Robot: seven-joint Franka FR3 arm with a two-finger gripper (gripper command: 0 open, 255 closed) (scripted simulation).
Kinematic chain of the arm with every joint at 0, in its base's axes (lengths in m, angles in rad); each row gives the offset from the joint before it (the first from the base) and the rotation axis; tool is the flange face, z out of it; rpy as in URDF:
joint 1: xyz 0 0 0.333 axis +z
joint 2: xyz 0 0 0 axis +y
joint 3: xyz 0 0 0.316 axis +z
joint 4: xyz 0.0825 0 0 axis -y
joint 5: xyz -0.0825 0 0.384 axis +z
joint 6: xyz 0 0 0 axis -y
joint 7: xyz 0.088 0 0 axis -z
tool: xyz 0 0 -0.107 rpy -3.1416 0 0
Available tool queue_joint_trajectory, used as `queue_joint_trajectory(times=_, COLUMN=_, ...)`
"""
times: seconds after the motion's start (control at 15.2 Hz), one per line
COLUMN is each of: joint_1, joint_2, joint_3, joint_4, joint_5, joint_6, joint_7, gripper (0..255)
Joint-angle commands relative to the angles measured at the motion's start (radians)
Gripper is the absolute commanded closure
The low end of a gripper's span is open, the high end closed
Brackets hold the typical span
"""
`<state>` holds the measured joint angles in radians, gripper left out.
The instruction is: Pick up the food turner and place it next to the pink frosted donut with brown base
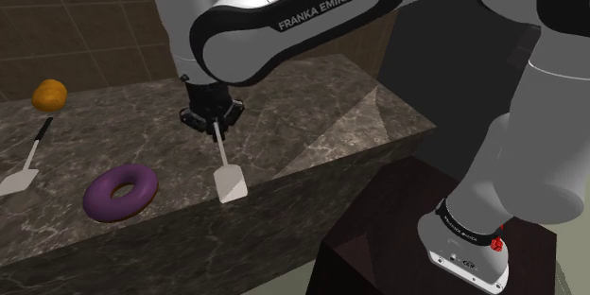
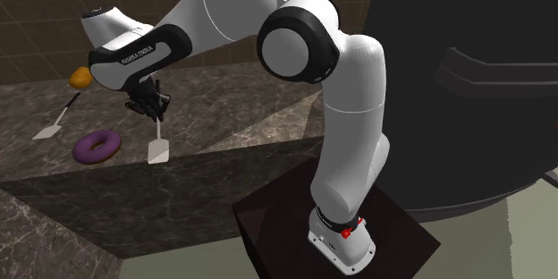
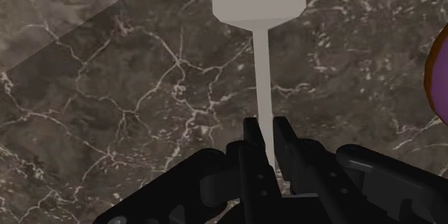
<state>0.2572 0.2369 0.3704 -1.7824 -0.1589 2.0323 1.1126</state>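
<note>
While its two black fingers pinch the thin white handle, the gripper (image 1: pixel 216 125) holds the pale, flat-bladed food turner (image 1: pixel 228 182) near the purple ring-shaped donut (image 1: pixel 121 192), on the donut's side towards the arm's stand. The carry looks nearly finished. Whether the blade already touches the dark marbled stone desk (image 1: pixel 312 104) I cannot quite tell. The next move calls for settling the turner flat beside the donut, then parting the fingers cleanly.

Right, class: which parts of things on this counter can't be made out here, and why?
Shoulder view: the claw hides the upper handle of the grey turner.
Wrist view: the picture's edge cuts off the purple donut.
Shoulder view: the left edge cuts the black-handled turner's blade.
</note>
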Motion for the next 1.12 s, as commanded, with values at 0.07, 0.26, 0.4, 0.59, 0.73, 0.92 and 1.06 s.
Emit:
queue_joint_trajectory(times=0.07, joint_1=0.001, joint_2=0.013, joint_3=-0.002, joint_4=-0.026, joint_5=-0.008, joint_6=0.038, joint_7=0.007, gripper=255)
queue_joint_trajectory(times=0.26, joint_1=0.003, joint_2=0.027, joint_3=-0.005, joint_4=-0.048, joint_5=-0.016, joint_6=0.074, joint_7=0.014, gripper=255)
queue_joint_trajectory(times=0.4, joint_1=0.004, joint_2=0.038, joint_3=-0.007, joint_4=-0.062, joint_5=-0.022, joint_6=0.097, joint_7=0.019, gripper=255)
queue_joint_trajectory(times=0.59, joint_1=0.006, joint_2=0.055, joint_3=-0.01, joint_4=-0.081, joint_5=-0.033, joint_6=0.131, joint_7=0.027, gripper=255)
queue_joint_trajectory(times=0.73, joint_1=0.007, joint_2=0.068, joint_3=-0.012, joint_4=-0.092, joint_5=-0.04, joint_6=0.154, joint_7=0.033, gripper=255)
queue_joint_trajectory(times=0.92, joint_1=0.01, joint_2=0.083, joint_3=-0.016, joint_4=-0.104, joint_5=-0.049, joint_6=0.179, joint_7=0.04, gripper=255)
queue_joint_trajectory(times=1.06, joint_1=0.01, joint_2=0.083, joint_3=-0.016, joint_4=-0.104, joint_5=-0.049, joint_6=0.179, joint_7=0.04, gripper=255)
